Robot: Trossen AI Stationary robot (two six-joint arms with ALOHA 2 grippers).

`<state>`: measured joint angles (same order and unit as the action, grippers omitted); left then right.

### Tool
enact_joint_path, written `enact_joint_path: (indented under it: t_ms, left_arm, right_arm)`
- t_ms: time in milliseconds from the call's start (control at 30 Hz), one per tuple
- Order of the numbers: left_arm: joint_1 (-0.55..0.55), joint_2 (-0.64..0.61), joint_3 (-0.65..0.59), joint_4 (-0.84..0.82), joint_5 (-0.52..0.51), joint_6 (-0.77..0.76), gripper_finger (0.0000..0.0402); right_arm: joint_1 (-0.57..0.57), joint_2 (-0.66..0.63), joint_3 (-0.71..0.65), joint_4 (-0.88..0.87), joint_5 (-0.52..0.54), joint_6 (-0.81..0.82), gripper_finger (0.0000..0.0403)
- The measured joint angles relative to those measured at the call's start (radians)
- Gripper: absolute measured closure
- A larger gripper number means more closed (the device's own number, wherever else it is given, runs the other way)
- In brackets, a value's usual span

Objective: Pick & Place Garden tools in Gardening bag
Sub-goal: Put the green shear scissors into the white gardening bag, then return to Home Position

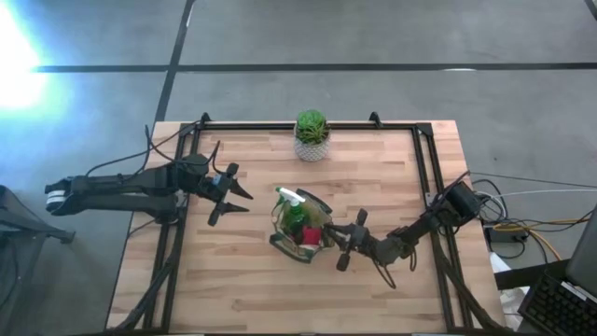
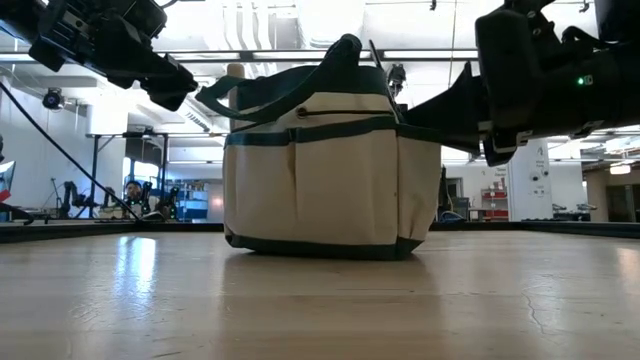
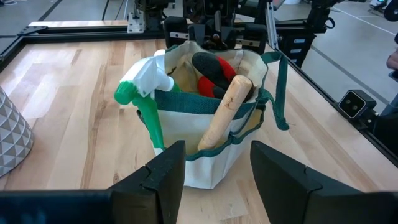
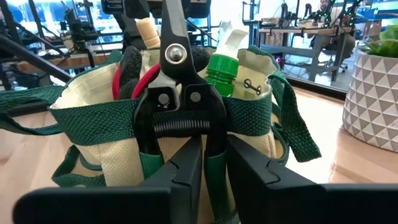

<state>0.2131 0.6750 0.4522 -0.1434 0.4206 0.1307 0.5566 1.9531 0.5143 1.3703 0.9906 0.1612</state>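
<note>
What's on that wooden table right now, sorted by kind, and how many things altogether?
Cream-and-olive fabric gardening bag: 1
Green spray bottle with white nozzle: 1
Wooden tool handle: 1
Red-and-black gardening glove: 1
Dark metal pruners with green grips: 1
Green potted plant in white patterned pot: 1
Total: 6; anything deeper in the bag is hidden.

The bag (image 1: 300, 228) stands mid-table between the grippers, tools (image 3: 221, 74) in it; the plant (image 1: 312, 135) sits behind.
</note>
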Motion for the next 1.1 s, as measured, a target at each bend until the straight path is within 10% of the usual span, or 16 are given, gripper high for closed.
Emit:
enact_joint_path:
  t_ms: [1100]
  left_arm:
    - [0.0,0.0,0.0,0.0,0.0,0.0,0.0218]
  right_arm:
    - [0.056,-0.188,0.001,-0.432,0.002,0.222,0.0282]
